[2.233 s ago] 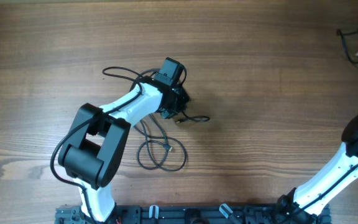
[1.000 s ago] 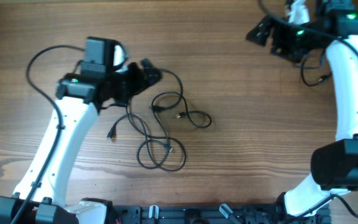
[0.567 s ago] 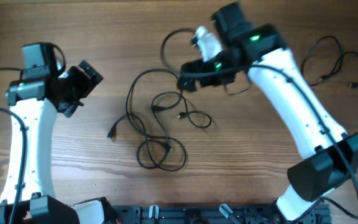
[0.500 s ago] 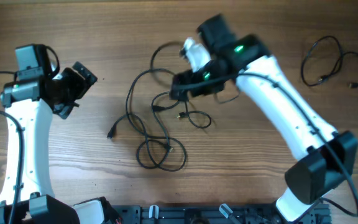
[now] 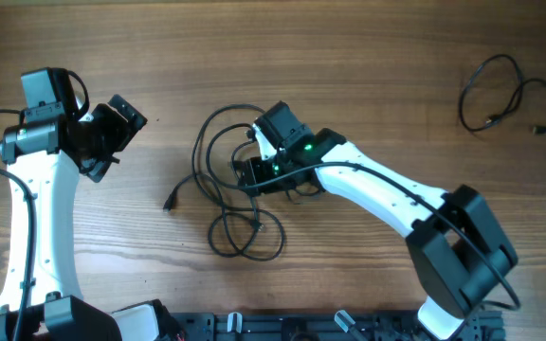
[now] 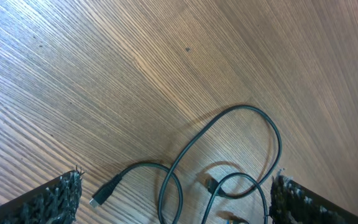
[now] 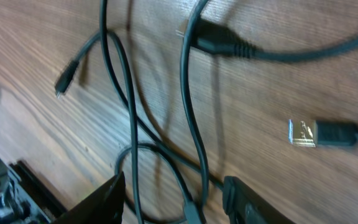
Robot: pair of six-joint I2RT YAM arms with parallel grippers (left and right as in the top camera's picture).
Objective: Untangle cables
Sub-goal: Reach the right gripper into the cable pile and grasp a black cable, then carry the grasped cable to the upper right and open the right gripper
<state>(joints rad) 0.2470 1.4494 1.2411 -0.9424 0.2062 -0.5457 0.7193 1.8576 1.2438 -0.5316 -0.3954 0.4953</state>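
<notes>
The cables lie as loose black loops in the middle of the table, with a plug end at the left. My right gripper is just above the tangle. In the right wrist view my right gripper is open, its jaws standing on either side of several strands; a silvery plug lies beside them. My left gripper hangs open to the left of the tangle. In the left wrist view my left gripper holds nothing, and a cable loop lies below it.
One separate black cable lies in loops at the far right of the wooden table. The arm bases and a black rail line the front edge.
My right arm has swung from the far right to just above the tangle, and its jaws have narrowed. My left arm drew back to the left, then stayed still with its gripper open.
</notes>
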